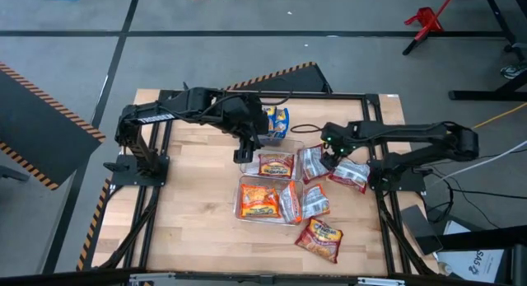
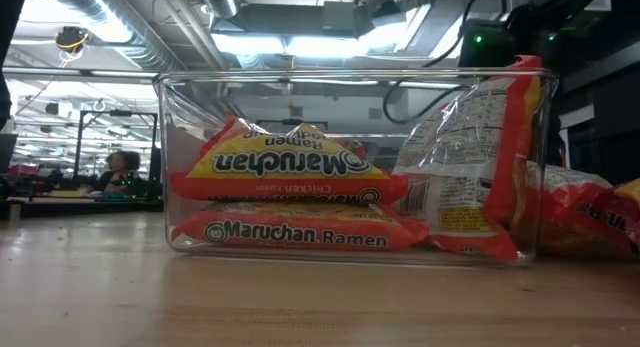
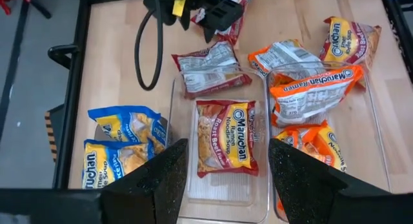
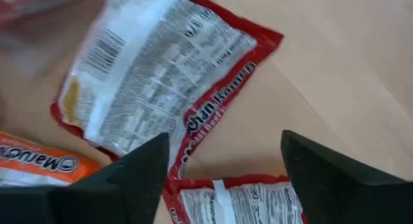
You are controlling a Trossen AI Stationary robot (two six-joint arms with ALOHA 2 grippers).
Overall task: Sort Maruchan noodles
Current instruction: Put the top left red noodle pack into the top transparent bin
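Blue-and-yellow packets [image 1: 278, 119] sit at the far centre of the wooden table [image 1: 189, 212], in a clear bin just beside the left gripper [image 1: 244, 151]. Left gripper hovers over the left end of a second clear bin [image 3: 184, 185] holding one red beef packet [image 1: 277, 164]; fingers spread, nothing between them. Nearer the front edge, a third bin [image 2: 165, 167] holds stacked orange chicken packets [image 1: 260, 200], with another packet [image 2: 465, 167] leaning upright against its right wall. A red-and-silver packet [image 1: 313, 162] lies back-side up on the wood just right of the beef bin. Right gripper [image 1: 332, 161] hangs just above the table between that packet and a second red-and-silver packet [image 1: 352, 175]; jaws released, empty. One red packet [image 1: 320, 238] lies alone near the front right.
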